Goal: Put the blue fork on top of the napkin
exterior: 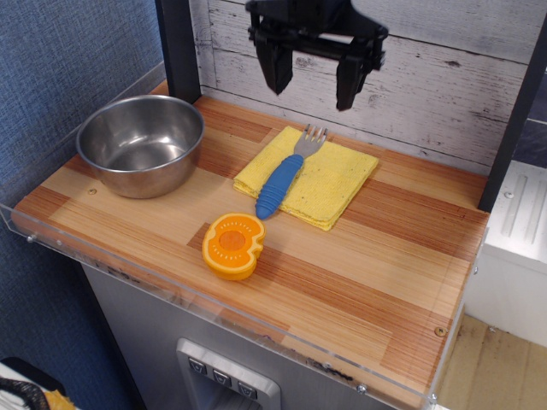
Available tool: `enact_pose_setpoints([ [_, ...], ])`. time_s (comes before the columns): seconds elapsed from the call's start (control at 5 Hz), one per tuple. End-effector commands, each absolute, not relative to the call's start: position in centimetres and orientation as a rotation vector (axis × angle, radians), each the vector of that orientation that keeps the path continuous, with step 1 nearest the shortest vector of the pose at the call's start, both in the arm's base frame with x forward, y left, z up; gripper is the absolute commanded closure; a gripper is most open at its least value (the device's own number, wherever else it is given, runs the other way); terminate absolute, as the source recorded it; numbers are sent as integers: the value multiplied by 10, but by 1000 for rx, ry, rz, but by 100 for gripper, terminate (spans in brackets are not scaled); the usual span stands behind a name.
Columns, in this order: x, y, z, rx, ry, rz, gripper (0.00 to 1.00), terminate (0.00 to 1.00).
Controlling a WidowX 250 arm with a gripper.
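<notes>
The blue fork [282, 177] lies on the yellow napkin [329, 184], silver tines toward the back wall. The end of its blue handle reaches just past the napkin's front-left edge. The napkin lies flat on the wooden table top. My gripper [313, 84] hangs well above the fork, near the back wall. Its two black fingers [278, 70] are spread wide apart and hold nothing.
A steel bowl [141, 143] stands at the left. A round orange toy slice [234, 246] lies in front of the napkin. A clear plastic rim [214, 314] edges the table's front. A black post [178, 47] stands at the back left.
</notes>
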State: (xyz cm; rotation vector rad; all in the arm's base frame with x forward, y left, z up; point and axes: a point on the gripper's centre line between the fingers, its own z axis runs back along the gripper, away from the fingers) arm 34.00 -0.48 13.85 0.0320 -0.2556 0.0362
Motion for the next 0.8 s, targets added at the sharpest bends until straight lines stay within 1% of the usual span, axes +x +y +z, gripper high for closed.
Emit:
enact_pose_setpoints([
  [0.0,328,-8,159,-5,-273,-13,0,0],
  [0.4,327,-8,160,-18,-264,-22,0,0],
  [0.6,327,-8,160,-18,-264,-22,0,100],
])
